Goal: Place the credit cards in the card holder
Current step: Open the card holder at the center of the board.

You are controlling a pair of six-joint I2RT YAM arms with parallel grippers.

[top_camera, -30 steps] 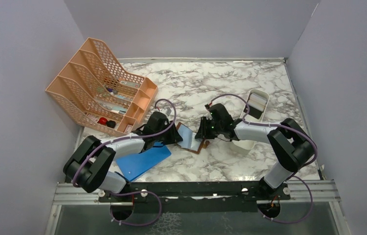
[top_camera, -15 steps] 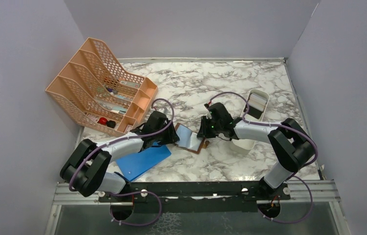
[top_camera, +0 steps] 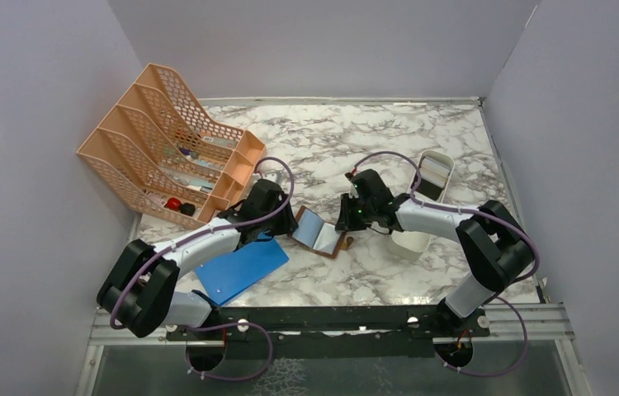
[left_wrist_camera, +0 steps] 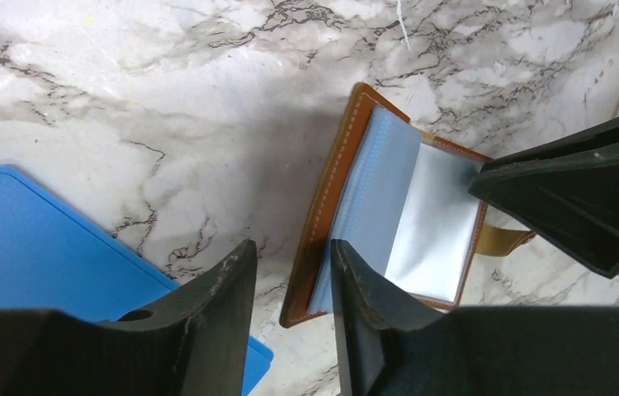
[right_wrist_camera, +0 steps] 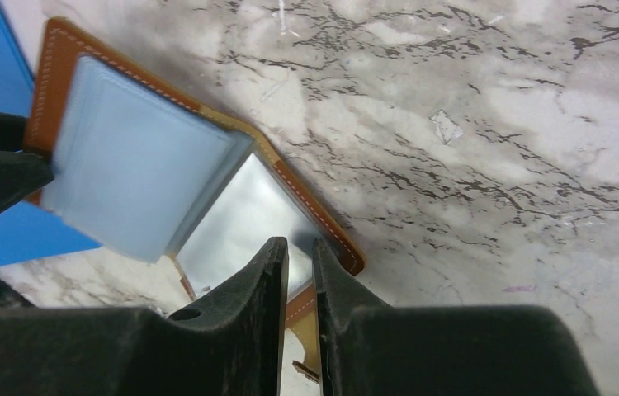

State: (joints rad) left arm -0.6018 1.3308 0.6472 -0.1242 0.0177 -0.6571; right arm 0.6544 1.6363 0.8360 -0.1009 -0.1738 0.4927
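The brown card holder (top_camera: 319, 233) lies open on the marble between my two grippers. Its clear sleeves show, and a pale blue leaf (left_wrist_camera: 376, 186) stands up from the fold; I cannot tell whether it is a sleeve or a card. My left gripper (top_camera: 287, 221) hovers at the holder's left edge, open with that edge between its fingers (left_wrist_camera: 232, 285). My right gripper (top_camera: 345, 223) is shut, its tips resting on the holder's right half (right_wrist_camera: 244, 223) near the snap tab (left_wrist_camera: 504, 239). A dark card (top_camera: 428, 190) and a pale one (top_camera: 434, 168) lie in the white tray.
A large bright blue board (top_camera: 240, 269) lies just left of the card holder, under my left arm. The orange mesh rack (top_camera: 166, 148) stands at the back left. The white oblong tray (top_camera: 452, 165) sits partly under my right arm. Grey walls close in three sides.
My left gripper has drawn back to the left, to the card holder's left edge. The right gripper has stayed on the holder's right half.
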